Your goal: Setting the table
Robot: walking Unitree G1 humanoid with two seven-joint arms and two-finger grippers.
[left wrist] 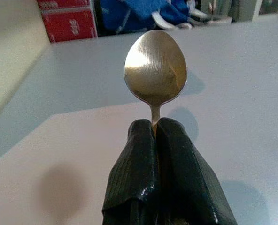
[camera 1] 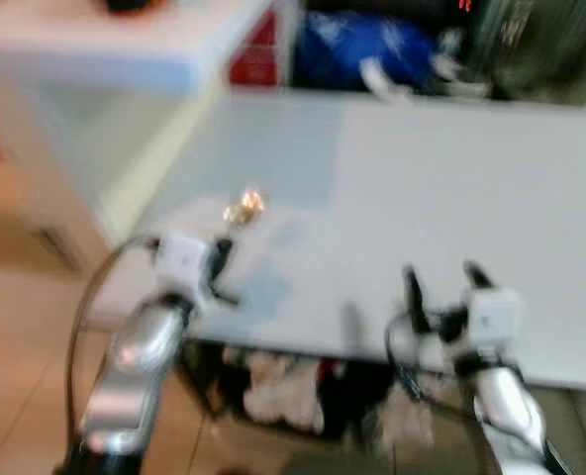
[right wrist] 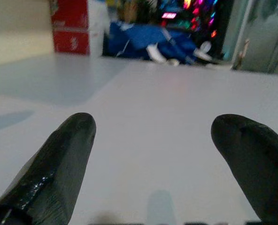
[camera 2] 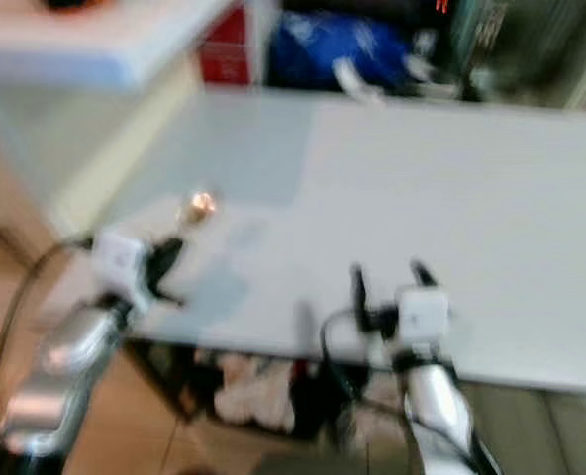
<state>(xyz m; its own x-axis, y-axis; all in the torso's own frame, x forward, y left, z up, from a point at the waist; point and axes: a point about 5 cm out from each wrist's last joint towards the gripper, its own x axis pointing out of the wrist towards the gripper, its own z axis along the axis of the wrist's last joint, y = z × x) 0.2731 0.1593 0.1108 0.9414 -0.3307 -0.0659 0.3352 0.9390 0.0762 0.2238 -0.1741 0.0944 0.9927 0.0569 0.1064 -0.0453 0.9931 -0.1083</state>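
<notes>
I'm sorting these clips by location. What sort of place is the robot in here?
Probably a lived-in home dining area: a large pale table, red boxes and a blue bag stacked behind it, and a spoon pinched in the left hand, ready for setting.

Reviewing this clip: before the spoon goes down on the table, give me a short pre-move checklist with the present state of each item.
1. Spoon held: ok, the left gripper has its fingers shut on the handle, bowl pointing forward.
2. Spoon over the table: ok, the bowl hangs above the near left part of the white top.
3. Spot under the spoon bare: ok, plain surface there in the left wrist view.
4. Right gripper free: ok, fingers apart, nothing between them, above the near edge.
5. Plate or setting to line up with: none, the table top is bare in the head views.
</notes>
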